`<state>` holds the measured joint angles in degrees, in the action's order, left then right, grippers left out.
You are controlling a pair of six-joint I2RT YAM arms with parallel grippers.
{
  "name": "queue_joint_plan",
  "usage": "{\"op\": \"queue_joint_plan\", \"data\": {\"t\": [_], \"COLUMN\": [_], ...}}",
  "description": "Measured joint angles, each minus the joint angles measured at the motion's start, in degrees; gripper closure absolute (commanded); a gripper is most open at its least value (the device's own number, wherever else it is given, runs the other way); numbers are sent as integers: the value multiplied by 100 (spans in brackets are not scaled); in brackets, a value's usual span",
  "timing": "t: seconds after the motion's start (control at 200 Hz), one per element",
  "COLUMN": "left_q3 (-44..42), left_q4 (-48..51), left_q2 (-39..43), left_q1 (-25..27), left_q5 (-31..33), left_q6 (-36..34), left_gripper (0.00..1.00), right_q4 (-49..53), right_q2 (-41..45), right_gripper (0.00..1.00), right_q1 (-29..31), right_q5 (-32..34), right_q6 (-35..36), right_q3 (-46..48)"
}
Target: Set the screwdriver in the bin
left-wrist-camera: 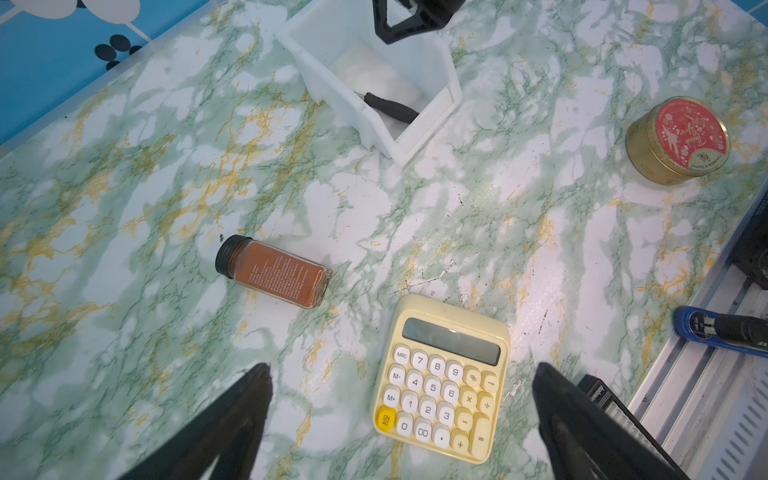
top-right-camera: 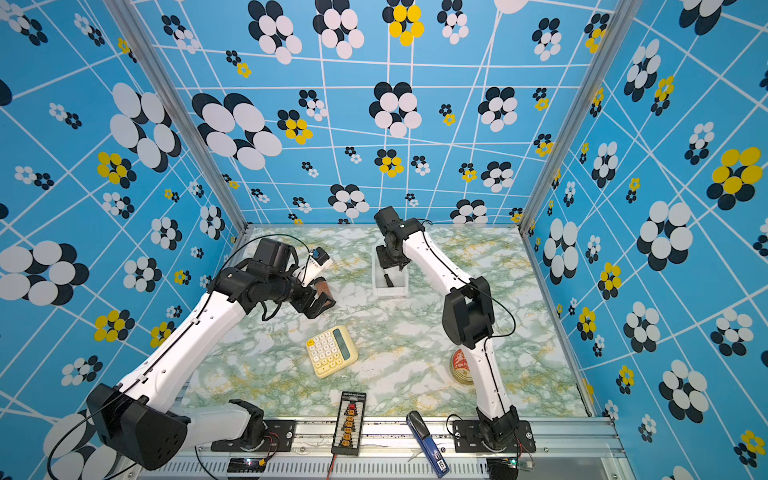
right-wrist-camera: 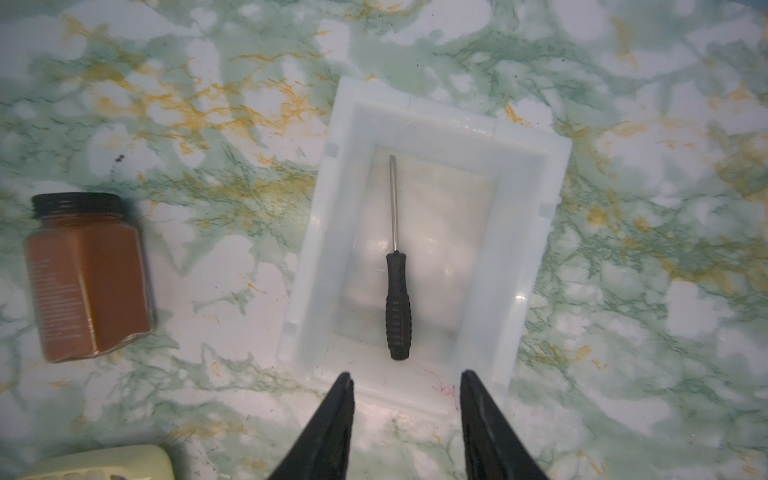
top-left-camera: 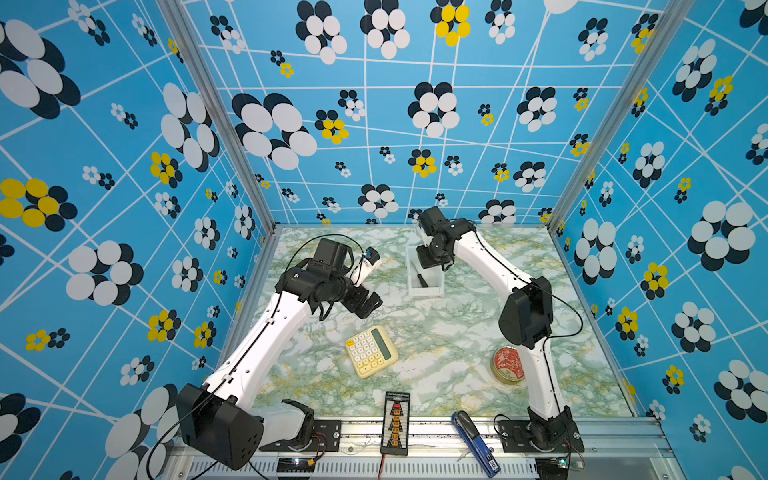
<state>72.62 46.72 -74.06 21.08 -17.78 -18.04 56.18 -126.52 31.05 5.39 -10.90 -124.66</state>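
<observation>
Marble table (top-left-camera: 436,332). Left gripper (left-wrist-camera: 403,370): jaws spread wide, holding nothing, above the table. Right gripper (right-wrist-camera: 405,376): jaws parted, holding nothing, over the white bin (right-wrist-camera: 519,232). Screwdriver (right-wrist-camera: 398,307): lies flat on the bin floor, clear of both jaws.

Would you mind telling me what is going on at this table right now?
The screwdriver lies flat on the floor of the white bin, and nothing is holding it. The right claw hangs just above the bin with its jaws apart and empty. The left claw is open too, above the table near the spice jar, which lies on its side, and the yellow calculator; it touches neither. The job looks done.
</observation>
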Motion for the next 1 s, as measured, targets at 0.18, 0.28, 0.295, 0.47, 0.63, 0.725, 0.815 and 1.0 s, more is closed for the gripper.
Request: {"op": "queue_joint_plan", "data": {"t": [0.18,0.28,0.295,0.47,0.63,0.725,0.815,1.0], "left_q3": [0,-2,-2,0,55,68,68,-107], "left_q4": [-83,-175,-195,-352,-411,-540,-693,-1248], "left_q2": [-42,-72,-76,-282,-645,-817,-953,-1075], "left_q1": [0,0,0,-127,-765,-1261,-1727,-2385], "left_q5": [234,363,389,737,796,691,555,446], "left_q6": [42,96,109,306,686,1005,1366,1919], "left_gripper": [1,1,1,1,1,1,1,1], "right_q4": [-461,-887,-962,-2017,-2865,-3296,-3720,-4266], "right_q2": [1156,1851,1985,3305,4140,4411,4607,4835], "right_gripper": [53,50,50,42,37,37,28,12], "right_q1": [11,11,11,13,-107,-162,-168,-192], "right_q5": [-15,-13,-7,302,728,938,1104,1663], "right_q6": [-26,-63,-70,-199,-284,-319,-299,-208], "right_q3": [1080,1906,2072,3950,5355,5871,6266,6773]}}
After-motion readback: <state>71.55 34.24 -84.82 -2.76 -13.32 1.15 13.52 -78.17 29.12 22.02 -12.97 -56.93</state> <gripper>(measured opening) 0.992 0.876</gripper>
